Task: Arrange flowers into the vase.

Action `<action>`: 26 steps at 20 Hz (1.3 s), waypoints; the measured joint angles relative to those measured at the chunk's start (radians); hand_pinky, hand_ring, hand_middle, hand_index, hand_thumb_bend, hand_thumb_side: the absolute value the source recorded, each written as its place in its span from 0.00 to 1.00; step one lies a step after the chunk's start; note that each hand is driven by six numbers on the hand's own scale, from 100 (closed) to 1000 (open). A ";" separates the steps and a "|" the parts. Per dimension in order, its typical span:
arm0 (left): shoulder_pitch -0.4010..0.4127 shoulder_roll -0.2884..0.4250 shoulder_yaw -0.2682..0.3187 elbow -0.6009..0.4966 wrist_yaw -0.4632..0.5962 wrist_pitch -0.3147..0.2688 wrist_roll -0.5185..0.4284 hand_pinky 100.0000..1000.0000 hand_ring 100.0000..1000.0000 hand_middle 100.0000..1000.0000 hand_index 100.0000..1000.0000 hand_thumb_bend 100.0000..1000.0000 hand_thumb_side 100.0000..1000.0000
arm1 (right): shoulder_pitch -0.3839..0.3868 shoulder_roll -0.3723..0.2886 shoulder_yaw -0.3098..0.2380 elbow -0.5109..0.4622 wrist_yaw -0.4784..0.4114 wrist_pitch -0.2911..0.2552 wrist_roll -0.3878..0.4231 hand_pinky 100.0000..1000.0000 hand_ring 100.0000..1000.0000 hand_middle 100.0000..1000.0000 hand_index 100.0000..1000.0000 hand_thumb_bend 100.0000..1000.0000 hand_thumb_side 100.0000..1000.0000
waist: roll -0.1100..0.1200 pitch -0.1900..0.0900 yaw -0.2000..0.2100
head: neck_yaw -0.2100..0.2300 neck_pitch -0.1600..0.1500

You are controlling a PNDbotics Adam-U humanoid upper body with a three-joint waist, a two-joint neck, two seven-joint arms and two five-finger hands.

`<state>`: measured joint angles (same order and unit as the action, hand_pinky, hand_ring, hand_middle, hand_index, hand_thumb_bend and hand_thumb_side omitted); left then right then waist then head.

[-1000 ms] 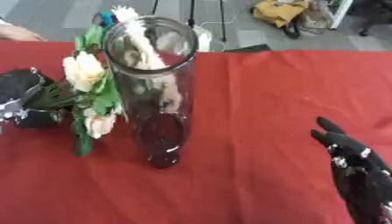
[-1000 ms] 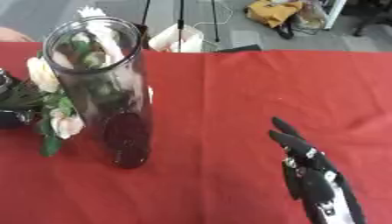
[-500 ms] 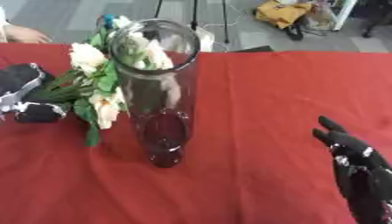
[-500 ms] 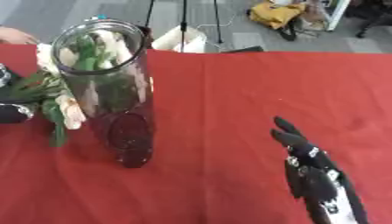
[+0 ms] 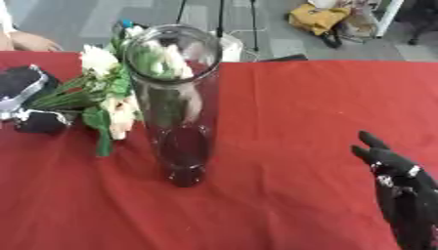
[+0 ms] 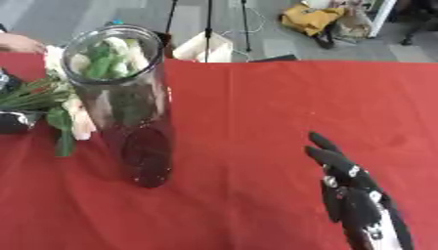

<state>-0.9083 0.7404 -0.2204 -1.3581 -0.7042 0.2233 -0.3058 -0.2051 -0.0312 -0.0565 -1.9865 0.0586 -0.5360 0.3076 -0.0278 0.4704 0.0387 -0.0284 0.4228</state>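
Tall glass vase [image 5: 175, 105] upright, left-centre of red table [image 5: 291, 107]. Left hand [image 5: 26, 100] at left edge clutching flower bunch [image 5: 107, 95], blooms right against vase. Right hand [image 6: 355, 195] idle near right corner, fingers straight.

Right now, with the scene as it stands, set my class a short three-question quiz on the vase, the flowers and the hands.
1. True or false: the flowers already stand inside the vase.
2. Which hand holds the flowers' stems?
A. the left hand
B. the right hand
C. neither
3. Fill in: the right hand rests open at the lower ______ of the view, fingers up.

Key:
1. False. The flowers are beside and behind the vase, their blooms seen partly through the glass, stems out to its left.
2. A.
3. right.
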 measured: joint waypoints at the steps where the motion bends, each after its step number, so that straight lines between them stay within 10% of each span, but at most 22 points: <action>1: 0.001 0.002 0.003 -0.002 0.006 0.005 0.003 0.00 0.00 0.00 0.01 0.00 0.23 | 0.002 0.000 -0.001 0.000 -0.001 0.000 0.000 0.94 1.00 0.06 0.85 0.00 1.00 | 0.000 -0.002 0.000 | 0.000 0.000; 5: 0.003 0.008 0.010 -0.008 0.028 0.026 0.019 0.00 0.00 0.00 0.01 0.00 0.26 | 0.004 -0.001 -0.003 0.000 -0.006 0.000 0.000 0.94 1.00 0.06 0.85 0.00 1.00 | -0.001 -0.006 0.001 | 0.000 0.000; 10: 0.011 0.015 0.010 -0.008 0.053 0.023 0.017 0.00 0.00 0.00 0.07 0.00 0.60 | 0.004 -0.002 -0.005 0.000 -0.009 0.000 0.000 0.94 1.00 0.06 0.85 0.00 1.00 | 0.000 -0.009 0.002 | 0.000 0.000; 16: 0.012 0.016 0.012 -0.009 0.104 -0.029 -0.037 0.00 0.00 0.00 0.18 0.00 0.64 | 0.003 -0.002 -0.005 0.000 -0.009 0.003 -0.003 0.95 1.00 0.06 0.85 0.00 1.00 | 0.001 -0.009 0.000 | 0.000 0.000; 19: 0.012 0.016 0.012 -0.010 0.124 -0.056 -0.073 0.00 0.00 0.04 0.27 0.00 0.62 | 0.002 -0.002 -0.005 0.000 -0.009 0.006 -0.004 0.95 1.00 0.06 0.85 0.00 1.00 | 0.002 -0.009 -0.001 | 0.000 0.000; 26: 0.012 0.016 0.019 -0.010 0.137 -0.078 -0.093 0.00 0.00 0.00 0.06 0.00 0.36 | 0.001 -0.002 -0.005 0.000 -0.007 0.011 -0.008 0.95 1.00 0.05 0.85 0.00 1.00 | 0.001 -0.008 -0.001 | 0.000 0.000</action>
<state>-0.8965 0.7566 -0.2016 -1.3676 -0.5672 0.1455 -0.3983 -0.2044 -0.0334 -0.0616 -1.9865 0.0517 -0.5250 0.3000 -0.0267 0.4628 0.0373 -0.0285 0.4226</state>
